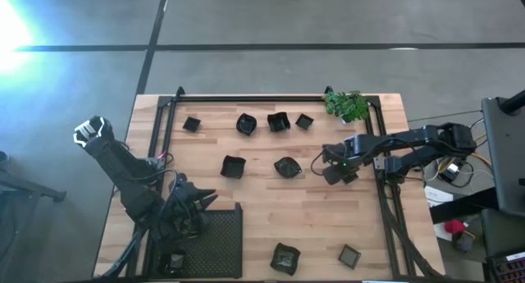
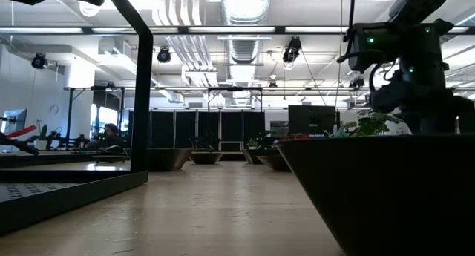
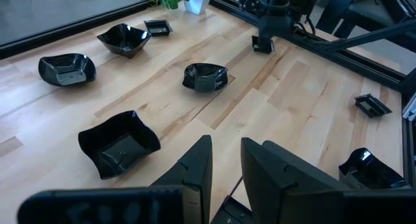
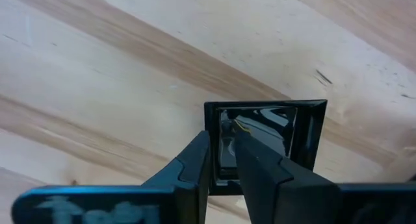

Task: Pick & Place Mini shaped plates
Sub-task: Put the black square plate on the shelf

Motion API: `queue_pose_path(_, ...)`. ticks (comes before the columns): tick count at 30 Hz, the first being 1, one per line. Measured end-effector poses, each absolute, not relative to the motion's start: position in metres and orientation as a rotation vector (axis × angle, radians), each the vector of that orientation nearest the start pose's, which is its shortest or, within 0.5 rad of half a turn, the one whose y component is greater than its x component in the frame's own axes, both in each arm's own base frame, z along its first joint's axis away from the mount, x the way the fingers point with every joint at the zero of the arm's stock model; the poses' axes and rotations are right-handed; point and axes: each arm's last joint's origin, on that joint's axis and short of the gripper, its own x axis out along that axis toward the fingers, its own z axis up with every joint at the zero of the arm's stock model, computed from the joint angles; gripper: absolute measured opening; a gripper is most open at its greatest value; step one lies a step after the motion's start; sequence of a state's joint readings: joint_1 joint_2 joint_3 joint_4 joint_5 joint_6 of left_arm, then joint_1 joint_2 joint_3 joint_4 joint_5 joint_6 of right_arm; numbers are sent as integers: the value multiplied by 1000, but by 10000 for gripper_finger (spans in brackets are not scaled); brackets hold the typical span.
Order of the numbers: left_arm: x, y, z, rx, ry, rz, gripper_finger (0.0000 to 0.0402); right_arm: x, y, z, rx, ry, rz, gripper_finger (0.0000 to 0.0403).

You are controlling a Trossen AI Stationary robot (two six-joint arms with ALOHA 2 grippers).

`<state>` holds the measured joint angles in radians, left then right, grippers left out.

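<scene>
The left claw (image 1: pixel 197 203) hangs over the black mesh tray (image 1: pixel 223 244) at the desk's (image 1: pixel 271 209) near-left corner, fingers spread and empty. Small dark plates (image 1: pixel 233 166) lie scattered across the desk. At the right, the right claw (image 4: pixel 222 160) is still part open around the rim of a small square plate (image 4: pixel 273 130).

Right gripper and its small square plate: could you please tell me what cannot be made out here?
- High view: the right gripper covers part of the small square plate.
- Right wrist view: the fingers stand part open around its left rim and hide part of it.
- Low view: a dark dish close to the camera hides the fingertips.
</scene>
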<state>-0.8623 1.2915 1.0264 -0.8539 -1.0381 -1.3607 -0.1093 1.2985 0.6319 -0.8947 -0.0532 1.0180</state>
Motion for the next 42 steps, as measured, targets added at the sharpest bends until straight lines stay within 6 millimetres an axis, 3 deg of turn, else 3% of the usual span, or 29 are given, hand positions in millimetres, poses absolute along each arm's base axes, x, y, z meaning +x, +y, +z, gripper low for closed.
queue_pose_path(11,173,-161,277,-401,395,522,74,188,-19,142,888,1452,-817,68)
queue_pose_path(24,174,-160,276,-395,398,531,74,185,-19,151,908,1408,-805,68)
queue_pose_path(42,174,-159,276,-394,399,534,74,178,-17,141,884,1446,-825,68)
